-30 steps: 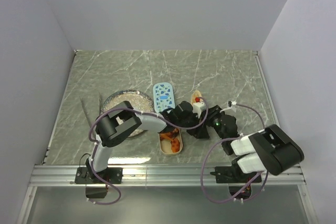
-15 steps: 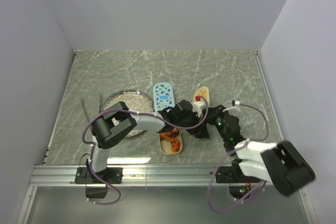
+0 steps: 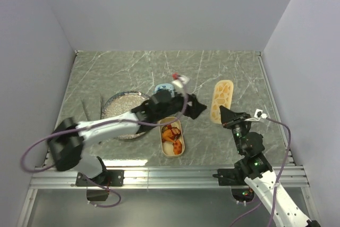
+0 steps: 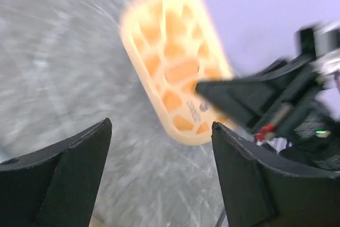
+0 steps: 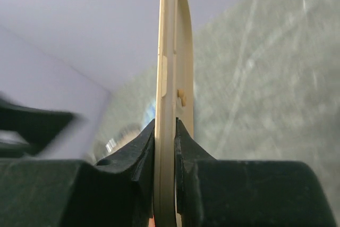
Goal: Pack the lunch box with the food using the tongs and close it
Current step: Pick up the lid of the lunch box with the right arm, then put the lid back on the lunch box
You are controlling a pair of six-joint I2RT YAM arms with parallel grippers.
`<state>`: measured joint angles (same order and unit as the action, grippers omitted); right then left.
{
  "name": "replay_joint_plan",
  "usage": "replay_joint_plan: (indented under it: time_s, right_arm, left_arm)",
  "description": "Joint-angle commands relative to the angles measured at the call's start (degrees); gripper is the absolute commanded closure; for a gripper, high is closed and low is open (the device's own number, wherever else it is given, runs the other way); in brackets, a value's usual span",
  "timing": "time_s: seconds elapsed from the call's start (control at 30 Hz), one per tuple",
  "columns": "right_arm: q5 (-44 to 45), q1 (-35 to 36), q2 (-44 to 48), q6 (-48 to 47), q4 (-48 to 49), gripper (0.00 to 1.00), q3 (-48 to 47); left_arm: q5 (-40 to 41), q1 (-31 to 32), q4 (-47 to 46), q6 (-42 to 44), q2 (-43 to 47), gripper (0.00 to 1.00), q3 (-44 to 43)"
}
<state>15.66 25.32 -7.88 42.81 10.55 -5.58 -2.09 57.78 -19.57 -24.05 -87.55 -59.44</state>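
Note:
The cream lunch box tub (image 3: 179, 152) stands open near the front edge, with orange and reddish food (image 3: 171, 134) inside. Its orange patterned lid (image 3: 222, 101) is held up on the right, my right gripper (image 3: 225, 113) shut on its near end. The right wrist view shows the lid (image 5: 171, 51) edge-on between the right gripper (image 5: 166, 131) fingers. My left gripper (image 3: 197, 108) hangs open and empty just left of the lid. Through the left gripper (image 4: 161, 126) jaws the lid (image 4: 170, 67) appears ahead. The thin dark tongs (image 3: 85, 111) lie left of the plate.
A round silvery speckled plate (image 3: 121, 106) sits left of the tub, partly under my left arm. A blue patterned lid (image 3: 162, 88) lies behind the tub, mostly hidden by the left wrist. White walls close in the marble table (image 3: 239, 73) on three sides.
The left gripper has opened wider and lifted well up and back. The right gripper closed on the lid and carried it to the right, away from the tub.

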Motion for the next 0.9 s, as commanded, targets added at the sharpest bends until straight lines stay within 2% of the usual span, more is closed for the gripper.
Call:
replay_joint_plan:
  time_s: [0.0, 0.07, 0.13, 0.27, 0.4, 0.53, 0.87]
  right_arm:
    - [-5.89, 0.52, -1.52, 1.22, -9.58, 1.0, -1.28]
    - [-11.67, 0.61, -3.28, 2.54, -6.79, 1.0, 0.21]
    - [-14.51, 0.69, -4.77, 2.98, -5.19, 1.0, 0.75]
    - [-20.22, 2.36, -7.05, 3.95, -0.1, 1.0, 1.37]
    - [-18.74, 9.63, -15.47, 3.07, 2.36, 1.0, -0.92]
    - [-16.28, 15.35, -21.47, 3.42, 6.84, 1.0, -2.15]
    - [-13.2, 22.75, -15.59, 5.61, 8.52, 1.0, -3.47]
  left_arm:
    - [13.06, -0.65, -4.32, -0.55, 14.62, 0.17, 9.4]
    - [16.74, -0.91, -6.86, -2.13, 24.29, 0.17, 17.58]
    - [18.51, -1.09, -7.67, -3.01, 30.3, 0.17, 24.94]
    - [20.97, -1.35, -7.32, -5.29, 41.47, 0.17, 33.15]
    - [24.05, -1.27, -4.78, -7.67, 41.76, 0.17, 36.84]
    - [23.62, -1.35, -4.42, -10.05, 41.14, 0.17, 38.17]
    - [25.9, -1.35, -6.7, -12.77, 42.11, 0.18, 42.39]
